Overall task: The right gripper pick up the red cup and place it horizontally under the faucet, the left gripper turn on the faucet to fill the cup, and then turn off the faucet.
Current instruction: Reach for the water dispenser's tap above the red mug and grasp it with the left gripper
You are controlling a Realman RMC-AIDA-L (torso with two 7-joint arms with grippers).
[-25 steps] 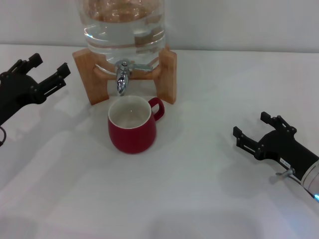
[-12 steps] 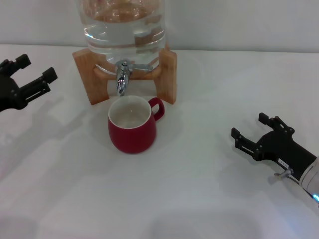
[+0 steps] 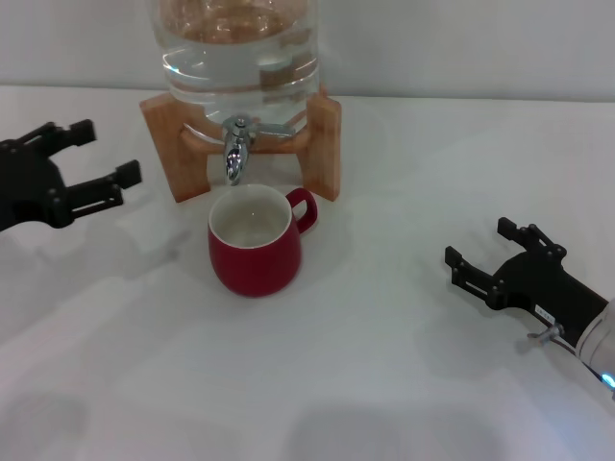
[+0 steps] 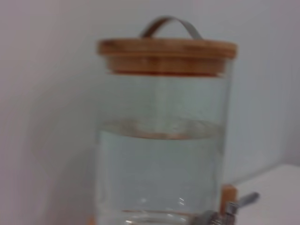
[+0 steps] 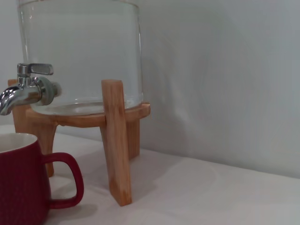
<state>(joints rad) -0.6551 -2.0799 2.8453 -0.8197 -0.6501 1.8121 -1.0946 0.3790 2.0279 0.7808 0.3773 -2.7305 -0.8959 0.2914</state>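
Note:
The red cup [image 3: 252, 245] stands upright on the white table, its white inside facing up, directly below the spout of the chrome faucet [image 3: 235, 154]. No water runs from the spout. My left gripper [image 3: 108, 151] is open and empty, hovering left of the wooden stand and apart from the faucet. My right gripper [image 3: 478, 242] is open and empty, low over the table well right of the cup. The right wrist view shows the faucet [image 5: 28, 89] and the cup [image 5: 23, 185] with its handle. The left wrist view shows the faucet's lever [image 4: 236, 206] at the edge.
The faucet belongs to a large glass water jar [image 3: 240, 48] on a wooden stand [image 3: 327, 144] at the back of the table. The jar has a wooden lid [image 4: 166, 56] with a metal handle. A pale wall lies behind.
My left gripper swung out to the left, then came back right and a little lower, with its fingers turned. The right gripper barely moved. The cup has not moved.

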